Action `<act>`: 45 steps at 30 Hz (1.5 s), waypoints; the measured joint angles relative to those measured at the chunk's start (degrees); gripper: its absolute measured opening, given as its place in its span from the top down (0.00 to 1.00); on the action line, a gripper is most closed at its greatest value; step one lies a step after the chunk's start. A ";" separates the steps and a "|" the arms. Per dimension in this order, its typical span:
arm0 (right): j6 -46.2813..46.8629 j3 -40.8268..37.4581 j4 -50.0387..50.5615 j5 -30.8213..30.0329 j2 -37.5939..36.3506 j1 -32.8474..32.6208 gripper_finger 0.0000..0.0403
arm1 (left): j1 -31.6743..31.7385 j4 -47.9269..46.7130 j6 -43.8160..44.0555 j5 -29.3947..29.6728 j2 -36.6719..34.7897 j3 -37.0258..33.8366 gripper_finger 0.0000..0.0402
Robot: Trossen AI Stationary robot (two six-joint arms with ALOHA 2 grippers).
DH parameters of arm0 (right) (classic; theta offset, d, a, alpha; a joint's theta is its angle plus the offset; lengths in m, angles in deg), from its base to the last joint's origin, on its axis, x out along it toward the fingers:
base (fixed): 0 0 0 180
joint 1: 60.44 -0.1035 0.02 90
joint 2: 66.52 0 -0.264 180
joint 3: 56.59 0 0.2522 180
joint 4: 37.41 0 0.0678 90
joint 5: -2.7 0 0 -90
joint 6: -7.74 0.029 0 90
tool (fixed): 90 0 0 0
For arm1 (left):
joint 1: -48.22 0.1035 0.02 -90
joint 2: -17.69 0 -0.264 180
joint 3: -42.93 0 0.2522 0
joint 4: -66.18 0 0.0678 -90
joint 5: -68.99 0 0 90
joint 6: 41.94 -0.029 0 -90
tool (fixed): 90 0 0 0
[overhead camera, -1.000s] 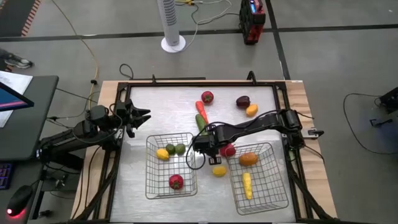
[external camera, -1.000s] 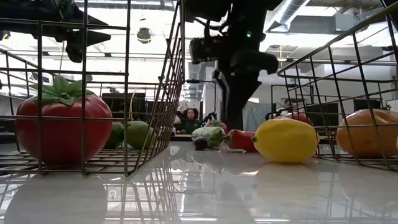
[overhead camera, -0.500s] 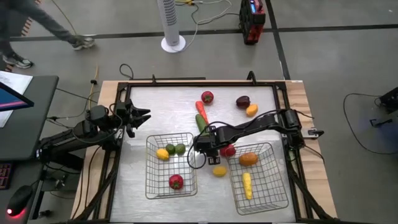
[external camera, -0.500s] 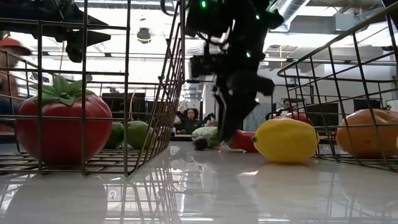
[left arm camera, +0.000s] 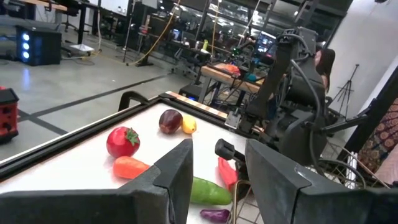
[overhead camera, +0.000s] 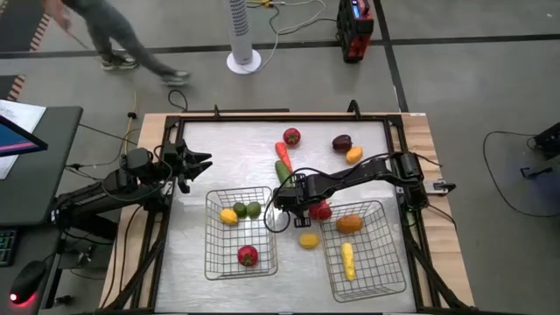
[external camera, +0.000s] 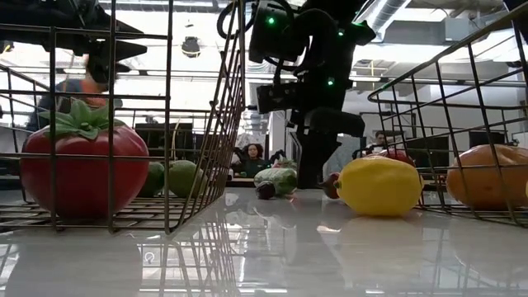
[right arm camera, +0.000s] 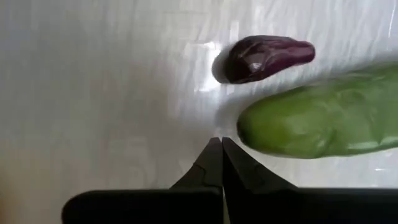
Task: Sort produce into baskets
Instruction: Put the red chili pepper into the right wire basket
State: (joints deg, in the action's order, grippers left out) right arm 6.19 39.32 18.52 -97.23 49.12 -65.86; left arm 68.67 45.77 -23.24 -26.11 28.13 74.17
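Glossy green cucumber (right arm camera: 323, 121) lies on the table behind the baskets (overhead camera: 213, 229), just beside the right gripper (right arm camera: 222, 163), whose jaws are pressed together and empty, and it looks light, stiff and slippery, so I'd pinch it mid-length across its width.

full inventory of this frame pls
left basket: 1, silver, front left
right basket: 1, silver, front right
lemons: 2, yellow, left basket, between baskets
limes: 2, green, left basket
tomatoes: 2, red, left basket, table back
orange: 1, orange, right basket
corn: 1, yellow, right basket
carrot: 1, orange, centre
cucumber: 1, green, centre
pepper: 1, red, right basket's back edge
maroon fruit: 1, maroon, back right
small fruit: 1, orange-yellow, beside maroon fruit
eggplant: 1, purple, beside cucumber
person: 1, floor behind table
left gripper: open, left edge
right gripper: shut, at cucumber's end
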 joint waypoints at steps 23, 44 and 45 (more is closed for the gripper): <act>1.55 2.33 6.03 2.47 -0.07 -0.05 0.58 | 0.00 -0.02 -0.02 -0.04 0.02 0.00 0.67; 2.04 0.06 6.80 2.53 -0.07 0.32 0.93 | 0.01 0.00 0.04 -0.04 0.00 0.00 0.67; 1.74 0.20 7.08 2.53 -0.07 0.32 0.93 | 0.00 0.00 0.05 -0.04 0.01 0.00 0.67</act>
State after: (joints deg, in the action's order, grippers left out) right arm 7.93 39.53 25.60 -94.70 49.05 -65.54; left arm 68.68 45.77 -23.19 -26.15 28.14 74.17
